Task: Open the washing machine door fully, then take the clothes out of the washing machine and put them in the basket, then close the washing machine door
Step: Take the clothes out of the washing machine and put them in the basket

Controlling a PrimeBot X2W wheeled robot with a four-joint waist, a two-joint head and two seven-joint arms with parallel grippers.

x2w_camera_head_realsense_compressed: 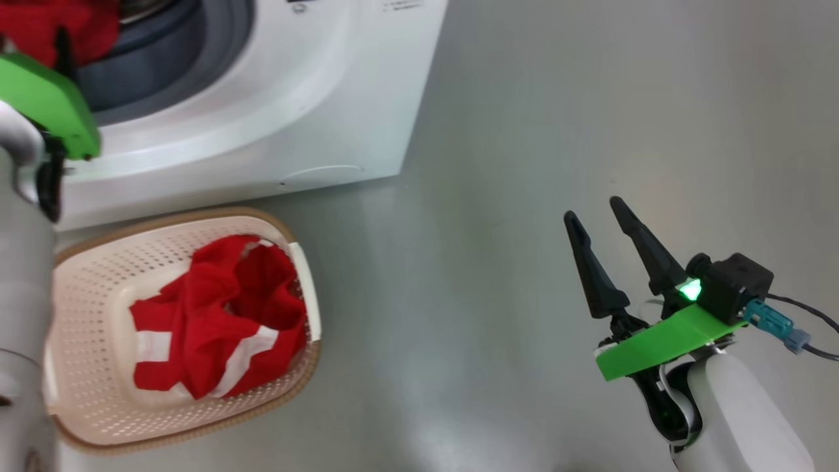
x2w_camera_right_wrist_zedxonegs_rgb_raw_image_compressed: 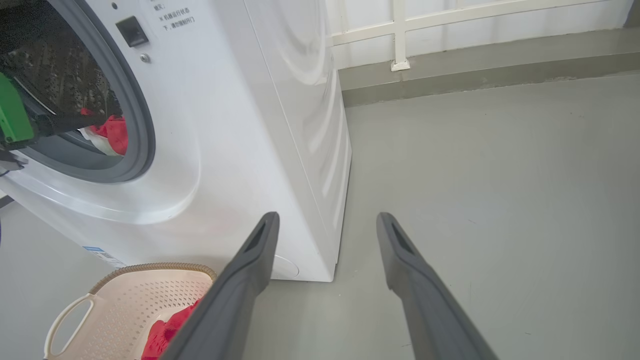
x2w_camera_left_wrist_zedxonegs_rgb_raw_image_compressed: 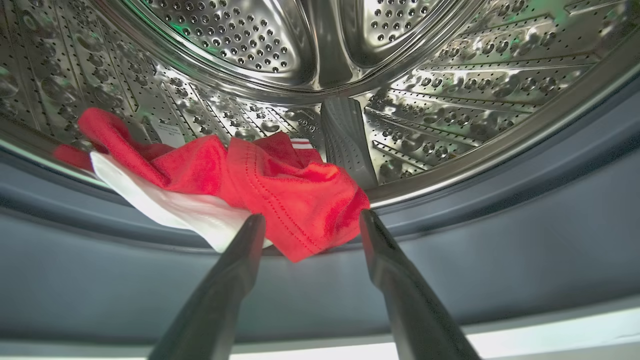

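Unloading step, part done. Left claw [x2w_camera_left_wrist_zedxonegs_rgb_raw_image_compressed: 311,216], released and spread wide, sits in the washer [x2w_camera_head_realsense_compressed: 275,98] mouth, tips flanking a red-and-white garment [x2w_camera_left_wrist_zedxonegs_rgb_raw_image_compressed: 280,190] on the drum [x2w_camera_left_wrist_zedxonegs_rgb_raw_image_compressed: 240,35] lip. Basket [x2w_camera_head_realsense_compressed: 92,288], on the floor [x2w_camera_head_realsense_compressed: 557,98] just before the washer, holds more red clothes [x2w_camera_head_realsense_compressed: 219,321]. Right claw [x2w_camera_head_realsense_compressed: 592,208], released and empty, hangs well right of the washer. Next move likely calls for clenching on the garment and lifting it over the seal [x2w_camera_left_wrist_zedxonegs_rgb_raw_image_compressed: 500,240]. Print [x2w_camera_right_wrist_zedxonegs_rgb_raw_image_compressed: 172,15] beside the washer's opening and its blue base label [x2w_camera_right_wrist_zedxonegs_rgb_raw_image_compressed: 102,254] are too small to read.
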